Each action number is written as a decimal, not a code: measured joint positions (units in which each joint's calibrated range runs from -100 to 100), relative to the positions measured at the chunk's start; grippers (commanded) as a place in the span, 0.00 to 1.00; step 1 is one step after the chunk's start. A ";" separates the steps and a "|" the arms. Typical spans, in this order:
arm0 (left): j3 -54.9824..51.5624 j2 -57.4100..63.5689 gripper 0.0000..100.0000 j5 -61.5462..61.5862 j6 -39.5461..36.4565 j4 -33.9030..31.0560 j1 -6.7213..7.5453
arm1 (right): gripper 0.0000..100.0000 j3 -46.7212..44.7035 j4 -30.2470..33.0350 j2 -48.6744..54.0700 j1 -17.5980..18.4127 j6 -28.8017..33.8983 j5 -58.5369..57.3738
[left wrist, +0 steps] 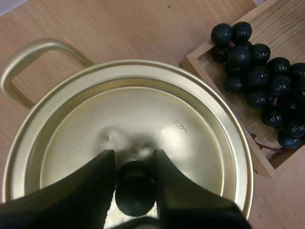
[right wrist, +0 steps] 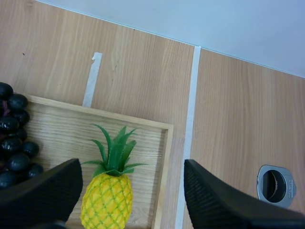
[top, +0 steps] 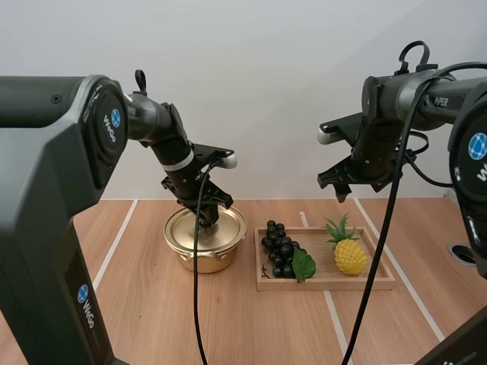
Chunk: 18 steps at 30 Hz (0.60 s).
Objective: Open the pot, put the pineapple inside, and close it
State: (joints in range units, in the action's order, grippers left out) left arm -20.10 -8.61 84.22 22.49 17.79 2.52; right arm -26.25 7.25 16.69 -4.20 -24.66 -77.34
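Pineapple (top: pixel 350 256) in tray (top: pixel 326 283), crown rearward

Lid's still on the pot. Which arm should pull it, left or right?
Left. The left gripper sits on the lid, pinching its black knob. The right gripper hangs open above the pineapple in the tray, away from the pot; likely better kept for that pick.

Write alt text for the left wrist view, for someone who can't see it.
The left tool grips the black knob of the gold lid, which sits on the pot. A wooden tray holding dark grapes lies beside the pot.
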 measured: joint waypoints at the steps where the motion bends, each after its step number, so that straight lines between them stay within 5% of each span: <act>1: 0.66 0.33 0.00 1.34 -0.11 -0.16 0.00 | 1.00 0.00 0.00 0.00 0.00 0.17 0.00; 18: 11.04 17.75 0.00 8.42 -0.19 -5.21 0.00 | 1.00 -0.85 -1.99 0.00 0.00 7.02 0.79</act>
State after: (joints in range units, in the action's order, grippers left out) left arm -9.06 9.14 92.63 22.30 12.58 2.52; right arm -27.11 5.26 16.69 -4.20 -17.65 -76.55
